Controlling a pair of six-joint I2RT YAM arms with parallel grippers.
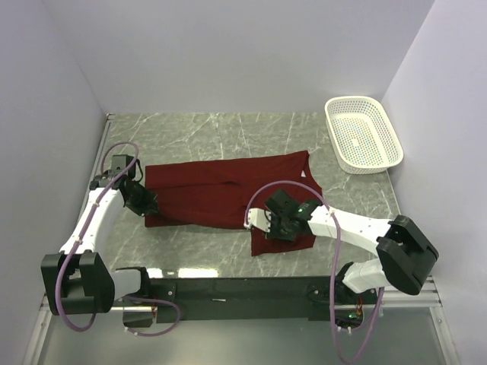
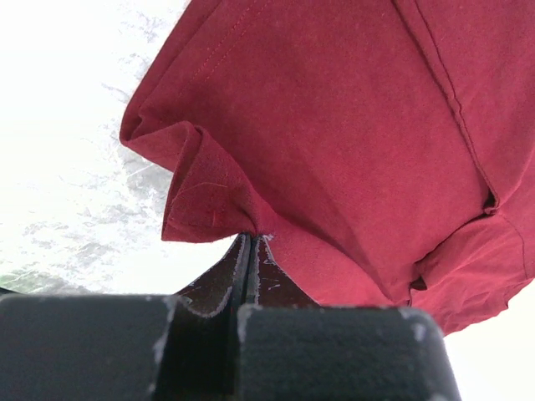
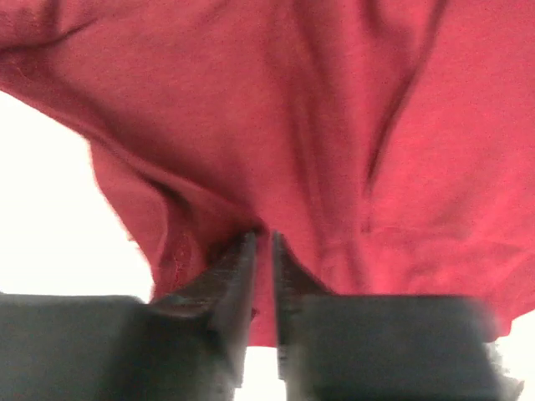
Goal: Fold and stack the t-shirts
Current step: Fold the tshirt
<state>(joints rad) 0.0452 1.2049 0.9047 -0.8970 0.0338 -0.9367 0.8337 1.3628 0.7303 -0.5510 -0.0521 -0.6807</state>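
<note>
The maroon t-shirt (image 1: 228, 194) lies spread across the middle of the marble table (image 1: 228, 129), one part reaching toward the near edge at the right. My left gripper (image 1: 146, 204) is at the shirt's left edge, shut on a bunched fold of the cloth (image 2: 209, 200). My right gripper (image 1: 275, 224) is over the shirt's near-right part, slightly open with the cloth (image 3: 267, 209) at its fingertips. The shirt fills both wrist views. No neck label shows.
A white perforated plastic basket (image 1: 362, 134) stands at the far right corner. White walls close in the table on the left, back and right. A black rail (image 1: 236, 289) runs along the near edge between the arm bases.
</note>
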